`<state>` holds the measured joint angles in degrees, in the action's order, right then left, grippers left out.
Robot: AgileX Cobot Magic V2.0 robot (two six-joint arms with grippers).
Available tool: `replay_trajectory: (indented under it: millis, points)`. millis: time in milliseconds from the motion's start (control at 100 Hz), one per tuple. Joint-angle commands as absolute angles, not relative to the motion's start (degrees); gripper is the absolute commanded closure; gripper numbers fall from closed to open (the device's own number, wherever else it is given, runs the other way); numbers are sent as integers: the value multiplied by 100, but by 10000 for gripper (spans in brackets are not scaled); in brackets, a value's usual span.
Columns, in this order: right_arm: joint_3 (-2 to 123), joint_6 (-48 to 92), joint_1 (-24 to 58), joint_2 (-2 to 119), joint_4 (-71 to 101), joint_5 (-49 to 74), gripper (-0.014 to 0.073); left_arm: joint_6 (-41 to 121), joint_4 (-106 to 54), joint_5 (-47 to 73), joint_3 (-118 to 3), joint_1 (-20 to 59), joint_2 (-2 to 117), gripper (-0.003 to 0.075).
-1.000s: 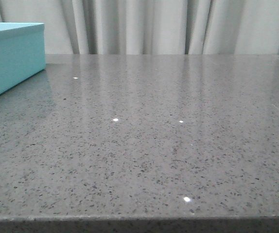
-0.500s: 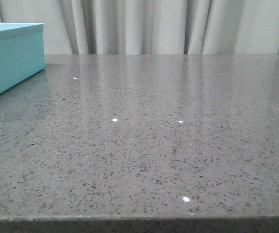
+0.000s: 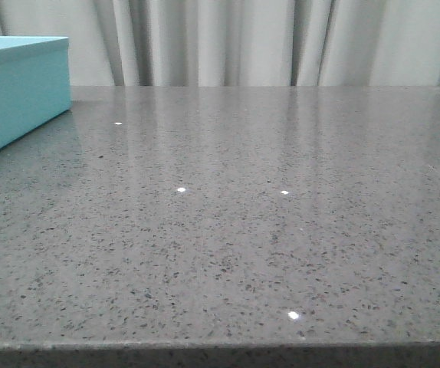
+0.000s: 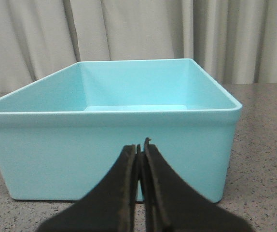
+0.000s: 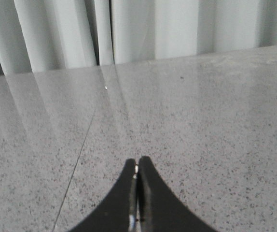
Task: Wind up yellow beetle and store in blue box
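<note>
Over on the left edge of the front view we've got the blue box [image 3: 17, 88] sitting on the grey speckled worktop [image 3: 243, 230], and that's about all that's on it. From the left wrist camera the box [image 4: 114, 145] is open-topped and looks empty as far as we can see inside.

The yellow beetle? We can't find it in any view. Not on the worktop, not in the box, not in either end effector.

Only the left arm is idle-looking: the left end effector [image 4: 141, 150] has its fingers pressed together with nothing between them, pointed at the box's near wall. The right end effector [image 5: 137, 169] is likewise closed on nothing, low over bare worktop.

What we'd worry about from here:
- the car being out of camera range, so any reach for it starts blind
- closed fingers arriving at a small glossy rounded toy could just nudge it, and it's on wheels, so it rolls
- the left arm is close to the box, so a careless swing could shove it
</note>
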<state>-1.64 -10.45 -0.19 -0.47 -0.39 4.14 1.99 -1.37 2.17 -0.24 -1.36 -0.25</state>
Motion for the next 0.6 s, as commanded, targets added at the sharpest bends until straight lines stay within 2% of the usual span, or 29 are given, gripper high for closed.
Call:
replay_trajectory:
  millis: [0, 590]
  points:
    - [-52, -973, -65, -176, -259, 204, 661, 136, -180, -218, 229, -93, -207, 741]
    - [-52, -973, -65, -176, -304, 210, 661, 136, -180, -218, 229, -93, -207, 741]
